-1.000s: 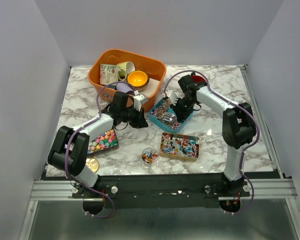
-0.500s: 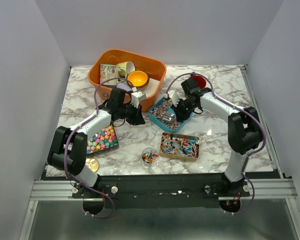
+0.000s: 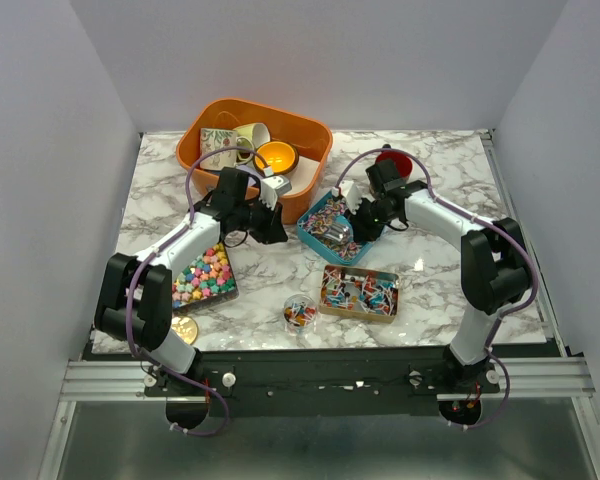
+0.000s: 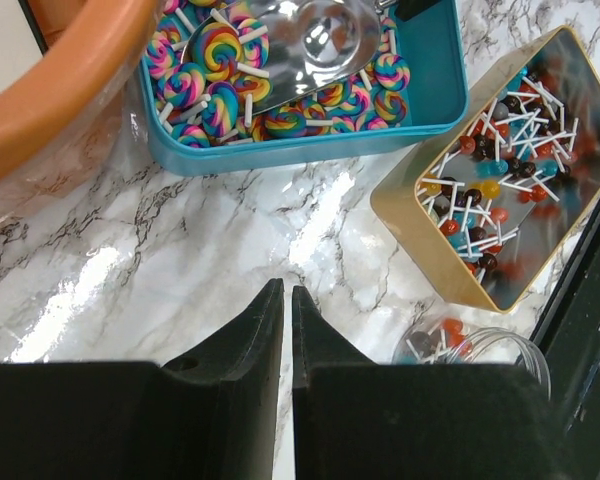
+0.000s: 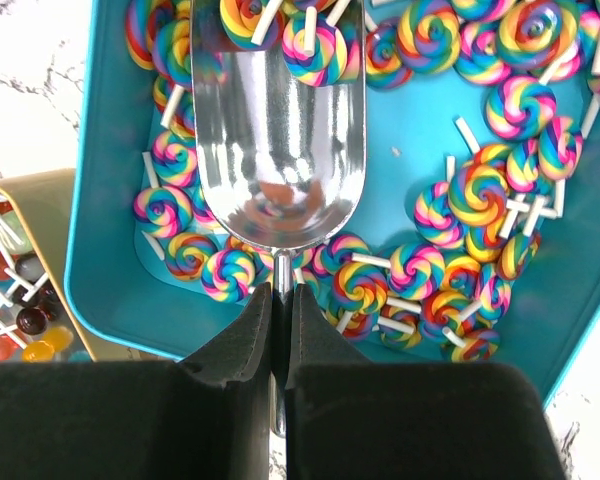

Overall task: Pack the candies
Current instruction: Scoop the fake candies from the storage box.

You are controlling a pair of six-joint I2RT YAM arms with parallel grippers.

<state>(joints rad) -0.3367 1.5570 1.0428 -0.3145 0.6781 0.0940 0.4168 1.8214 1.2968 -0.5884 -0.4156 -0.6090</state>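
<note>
Teal tray: sits on the marble worktop; everything below is placed from it.
Swirl lollipops: rainbow swirls on white sticks, loose inside the teal tray, thickest along its edges.
Scoop: shiny metal, lying in the teal tray with two swirl lollipops at its mouth (the bowl itself is otherwise bare).
Right claw: over the teal tray, fingers clamped on the scoop's thin handle.
Left claw: just left of the teal tray, above bare worktop; fingers drawn together to a thin slit, gripping nothing.
Gold tin: near side of the teal tray, close by, full of small ball lollipops.
Clear jar: nearer than the teal tray, beside the gold tin, a few sweets inside.
Star sweets: pastel pile in a flat tray, left of and nearer than the teal tray.
Orange bin: behind and left of the teal tray, holding cups.
</note>
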